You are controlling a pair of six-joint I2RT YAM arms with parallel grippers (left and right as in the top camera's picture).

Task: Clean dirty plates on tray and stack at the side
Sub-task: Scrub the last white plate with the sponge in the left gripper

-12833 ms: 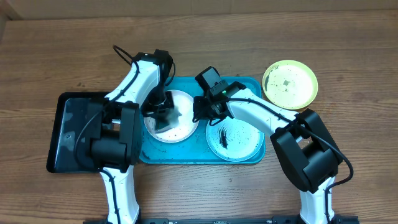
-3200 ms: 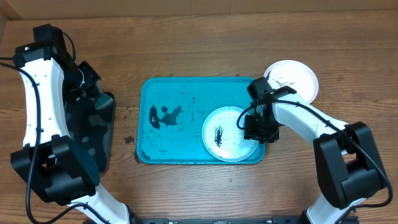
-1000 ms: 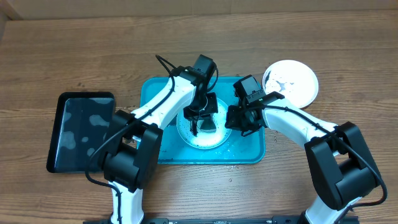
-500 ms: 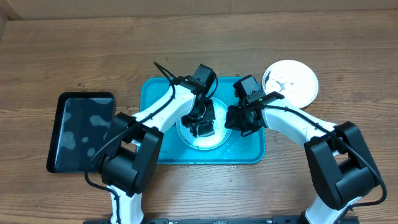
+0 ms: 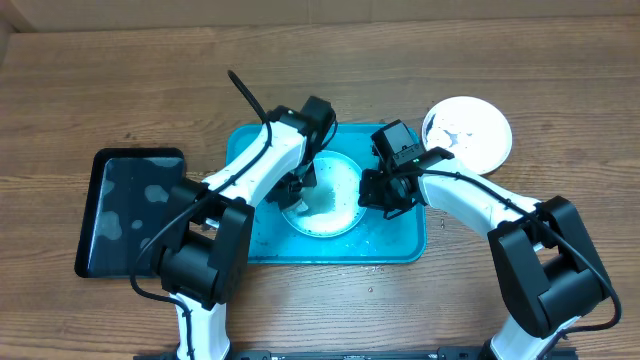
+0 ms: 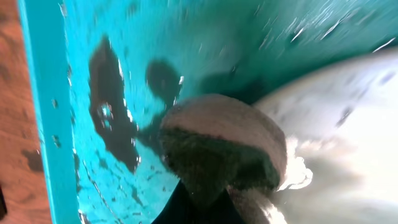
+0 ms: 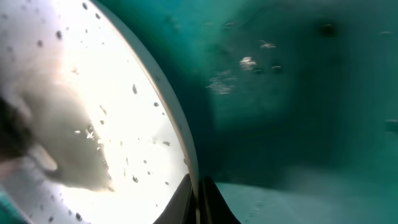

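So, your plate [image 5: 335,185] sits in the middle of the tray [image 5: 240,240], bare wet floor at its 9 o'clock, stacked plates [image 5: 467,132] off the tray's 1 o'clock corner. Your right gripper [image 7: 198,202] pinches the plate's 3 o'clock rim; your left gripper [image 5: 297,188] is clamped on a sponge [image 6: 221,149] touching its 9 o'clock edge.

2 arms [image 5: 258,165] close above tray [image 5: 392,242]

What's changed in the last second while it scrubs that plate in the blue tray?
The left hand, shut on a tan sponge with a dark underside, slid from the middle of the small round white plate toward its left edge. The right hand still pinches the plate's right rim. The plate, the turquoise plastic tray, the cleaned plate beside it and the black rectangular tray stayed put.
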